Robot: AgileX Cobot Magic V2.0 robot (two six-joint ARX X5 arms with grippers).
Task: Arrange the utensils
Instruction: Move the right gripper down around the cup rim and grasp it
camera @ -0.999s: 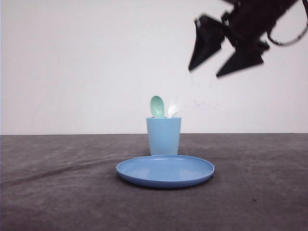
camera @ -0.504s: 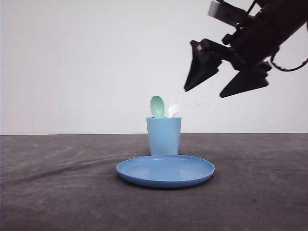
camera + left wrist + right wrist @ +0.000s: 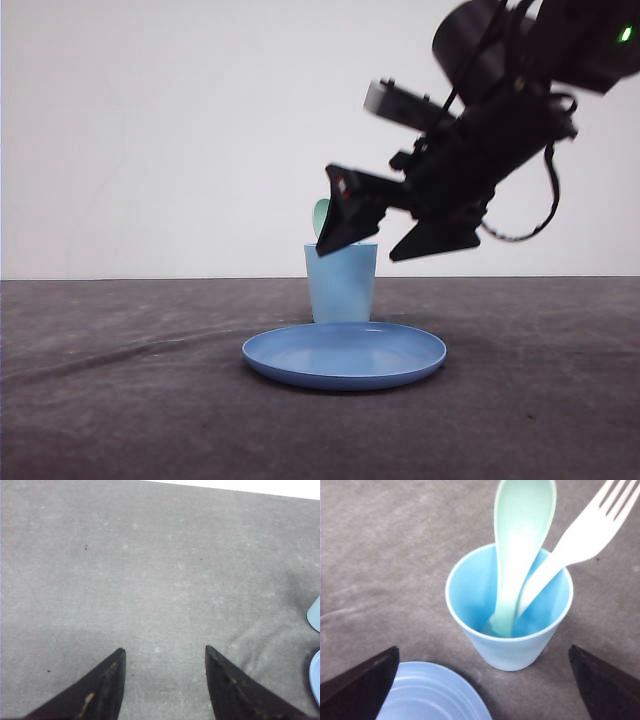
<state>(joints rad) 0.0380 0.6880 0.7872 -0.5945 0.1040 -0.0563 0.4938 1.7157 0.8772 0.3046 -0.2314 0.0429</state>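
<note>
The mint-green spoon [image 3: 522, 545] and the white fork [image 3: 580, 535] stand handle-down in the light blue cup [image 3: 507, 650], heads sticking out over its rim. In the front view the spoon [image 3: 320, 215] peeks out behind my right gripper [image 3: 356, 254], which hangs open just above and in front of the cup [image 3: 341, 285]. From the right wrist, that gripper [image 3: 484, 650] is spread wide, holds nothing, and the cup sits between its fingers. My left gripper [image 3: 164, 650] is open over bare grey table.
A round blue plate [image 3: 344, 356] lies on the table directly in front of the cup, its rim [image 3: 432, 695] close to the right gripper's fingers. The dark grey table [image 3: 120, 400] spreads wide to both sides. A white wall stands behind.
The right arm has come down and to the left from high at the right, its open gripper now at the cup's top and covering the fork in the front view.
</note>
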